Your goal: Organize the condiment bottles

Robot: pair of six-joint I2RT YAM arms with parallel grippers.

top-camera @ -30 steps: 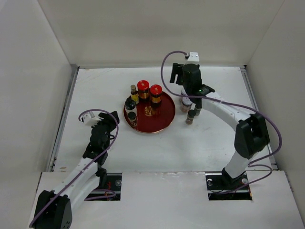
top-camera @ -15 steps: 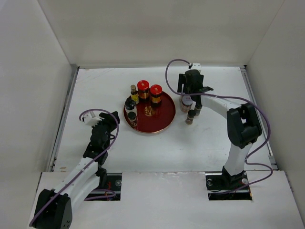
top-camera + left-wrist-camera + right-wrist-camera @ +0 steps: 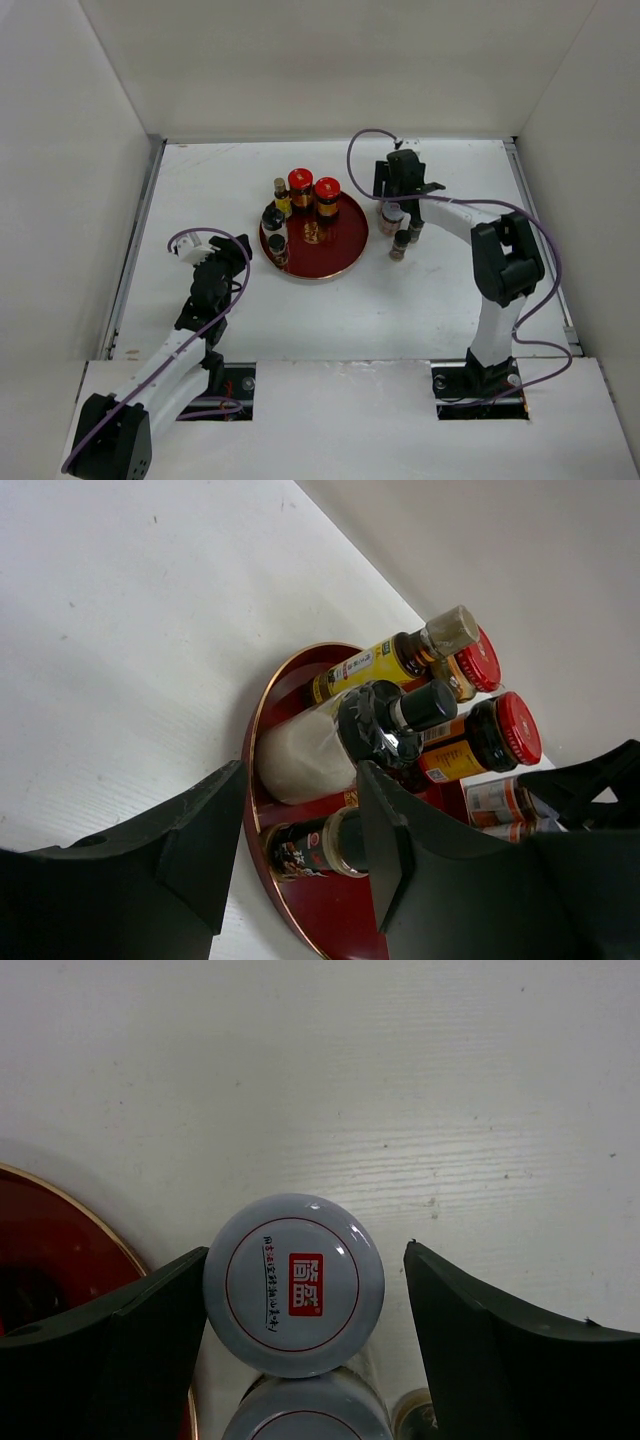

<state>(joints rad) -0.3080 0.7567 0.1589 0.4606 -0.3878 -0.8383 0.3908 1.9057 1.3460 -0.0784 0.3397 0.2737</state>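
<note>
Right arm stretched far across, right gripper (image 3: 395, 200) slanting down, jaws spread wide either side of a white-lidded jar (image 3: 292, 1282) just right of the tray (image 3: 336, 256), not clamping it. The wrist camera alone catches a second white lid (image 3: 300, 1412) touching it. Left gripper (image 3: 238, 248) raised, released, empty. On the tray, five bottles (image 3: 300, 755), two of them red-capped jars (image 3: 301, 183)

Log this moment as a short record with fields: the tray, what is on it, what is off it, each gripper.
tray: round red tray, mid-table
on tray: two red-capped jars, slim yellow bottle, black-capped white bottle, small dark bottle
off tray, to its right: two white-lidded jars, tiny black-capped bottles
right gripper: open, a finger on either side of one of those jars, not closed on it
left gripper: open, empty, short of the tray
</note>
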